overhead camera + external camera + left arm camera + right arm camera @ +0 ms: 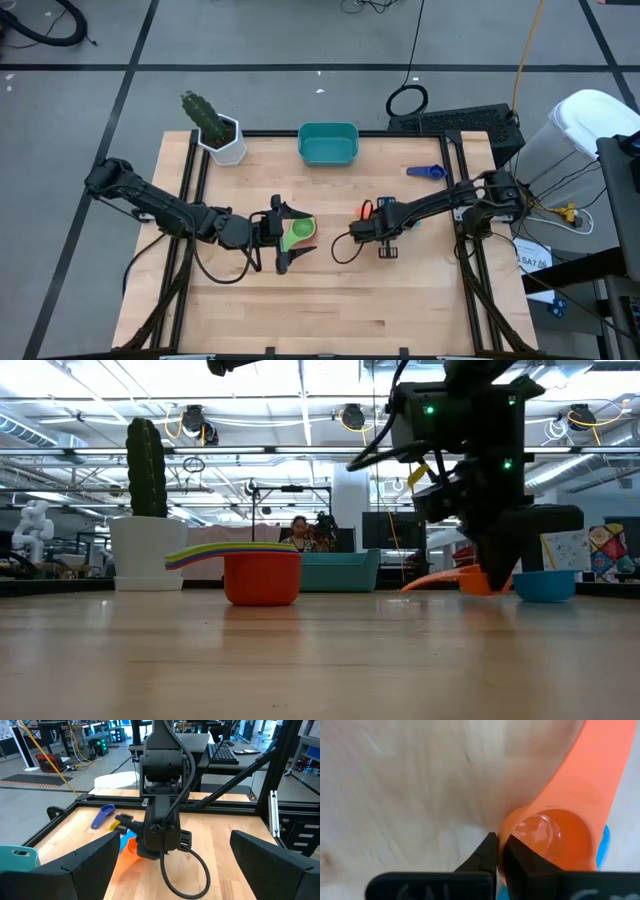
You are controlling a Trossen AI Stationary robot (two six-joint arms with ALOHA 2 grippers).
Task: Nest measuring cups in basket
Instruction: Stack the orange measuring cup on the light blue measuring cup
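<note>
Right of the table's middle, the right gripper (497, 852) is seen closed tight on the rim of the orange cup (547, 837), one finger inside the bowl and one outside. The cup's flat handle runs away from the fingers, so the bowl end is the gripped end. The cup is small, round and glossy, with a light blue cup (604, 847) touching it on the far side. The basket (328, 143), teal and low-walled, stands at the table's far edge, well apart and toward the left arm's side from this grip. The left gripper (283, 234) is held wide open high above the nested stack (297, 233) of green, yellow and red cups. A dark blue cup (427, 172) lies alone near the far right.
</note>
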